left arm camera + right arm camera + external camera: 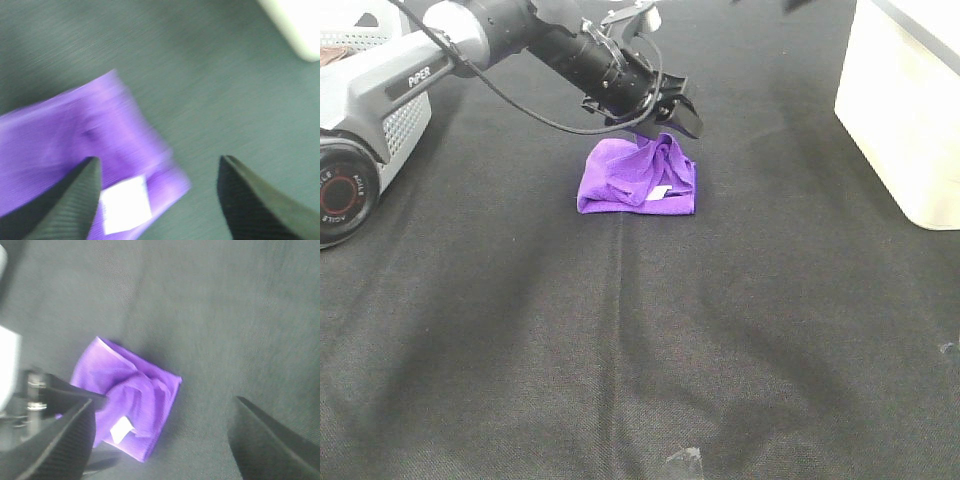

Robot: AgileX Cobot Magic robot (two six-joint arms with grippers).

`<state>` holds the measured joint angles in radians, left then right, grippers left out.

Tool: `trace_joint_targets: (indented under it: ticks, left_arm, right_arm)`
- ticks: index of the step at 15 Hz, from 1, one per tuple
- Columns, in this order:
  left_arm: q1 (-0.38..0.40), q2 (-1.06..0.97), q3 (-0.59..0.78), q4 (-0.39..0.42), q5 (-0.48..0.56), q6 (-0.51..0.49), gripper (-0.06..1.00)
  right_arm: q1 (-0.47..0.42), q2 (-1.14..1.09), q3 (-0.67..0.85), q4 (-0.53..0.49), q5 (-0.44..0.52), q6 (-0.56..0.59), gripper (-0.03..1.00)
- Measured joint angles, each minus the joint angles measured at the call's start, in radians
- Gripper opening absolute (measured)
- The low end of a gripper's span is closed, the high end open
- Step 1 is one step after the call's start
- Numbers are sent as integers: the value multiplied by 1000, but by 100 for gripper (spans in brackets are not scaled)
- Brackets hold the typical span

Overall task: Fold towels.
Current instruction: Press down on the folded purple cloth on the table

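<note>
**A:** My left gripper (159, 159) hangs just over the towel (638, 178), jaws spread wide with nothing in them. My right gripper (164, 401) is spread and empty too, further off from the towel.

**B:** How does the towel lie?

**A:** It's on the table (620, 350). The near edge with the tag (660, 192) is flat, and the far side is bunched up under my left gripper.

**B:** How will it handle?

**A:** Light, limp and unlikely to slip, I'd judge. I'd pinch a stitched corner, not the heap.
</note>
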<state>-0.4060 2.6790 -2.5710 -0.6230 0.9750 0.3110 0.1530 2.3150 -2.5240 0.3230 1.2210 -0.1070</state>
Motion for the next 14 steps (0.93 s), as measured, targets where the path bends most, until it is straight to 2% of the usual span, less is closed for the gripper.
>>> trace_joint_targets:
  ticks: [2,3,6,7,10,12,14]
  left_arm:
    - [22,-21,0,23,33,0,63]
    - [41,-50,0,77,73,-3,63]
    - [97,-124,-6,340,126,-102,70]
    - [107,-141,-11,500,183,-146,74]
    - [107,-143,-11,689,238,-170,74]
    - [116,-148,-11,765,238,-221,74]
    - [136,-156,-11,780,238,-245,74]
  right_arm:
    - [0,-17,0,25,-1,0,70]
    - [0,-18,0,55,-1,0,70]
    - [0,-14,0,144,-1,-11,70]
    - [0,-11,0,201,-1,-60,70]
    - [27,61,0,344,-3,-157,70]
    - [90,143,0,414,-4,-221,70]
    - [167,220,0,442,-7,-271,70]
